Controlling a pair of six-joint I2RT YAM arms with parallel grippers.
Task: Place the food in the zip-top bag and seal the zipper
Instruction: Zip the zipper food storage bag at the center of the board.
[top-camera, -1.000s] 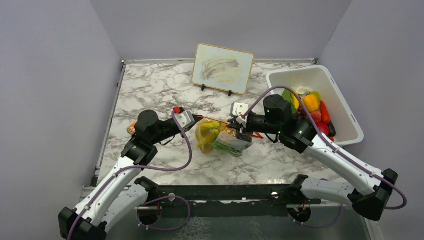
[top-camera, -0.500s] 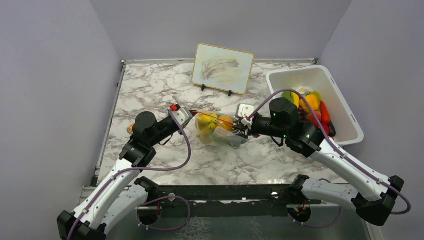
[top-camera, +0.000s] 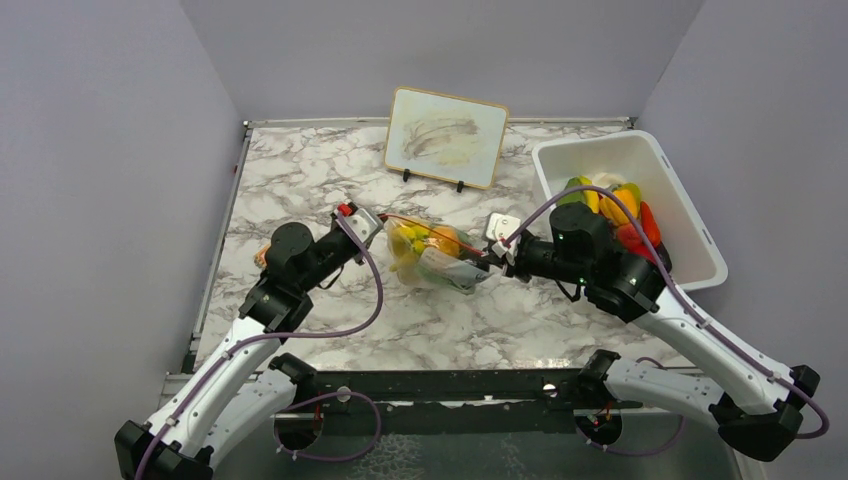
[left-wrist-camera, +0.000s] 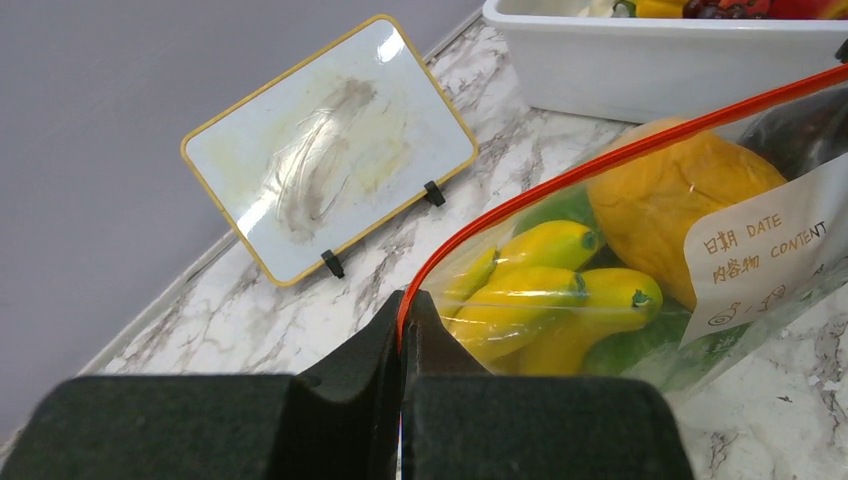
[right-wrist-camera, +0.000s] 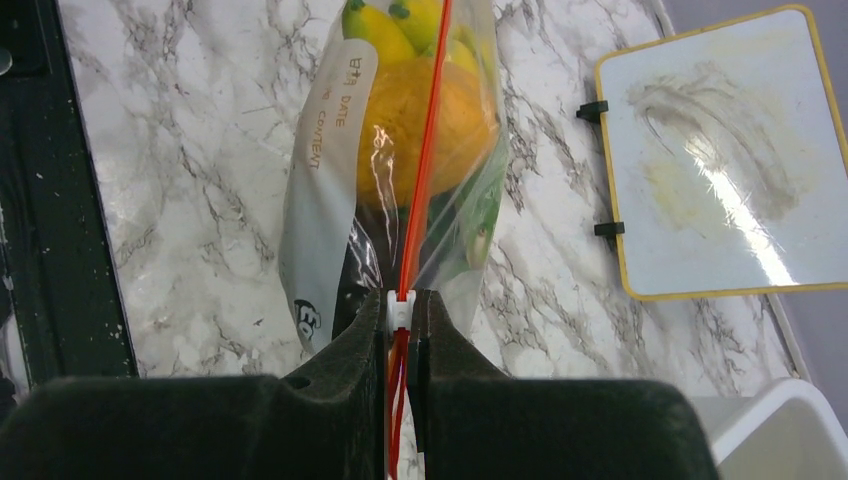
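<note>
While the left arm reaches in from 8 o'clock, the left end effector (left-wrist-camera: 402, 312) is clamped on the near end of the zipper (left-wrist-camera: 620, 150). The zip-top bag (top-camera: 437, 262), holding bananas and an orange fruit (left-wrist-camera: 670, 190), is stretched across the middle of the bench (top-camera: 300, 170). The right end effector (right-wrist-camera: 400, 308), extended from 4 o'clock, pinches the zipper's white slider.

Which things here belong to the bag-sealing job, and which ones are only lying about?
Job: clear plastic zip-top bag; its red-orange zipper strip; yellow toy bananas and round orange toy fruit inside; left gripper and right gripper, the left pinching the strip, the right its white slider.
Lying about: white rectangular plastic tub; smudged yellow-framed whiteboard.
</note>
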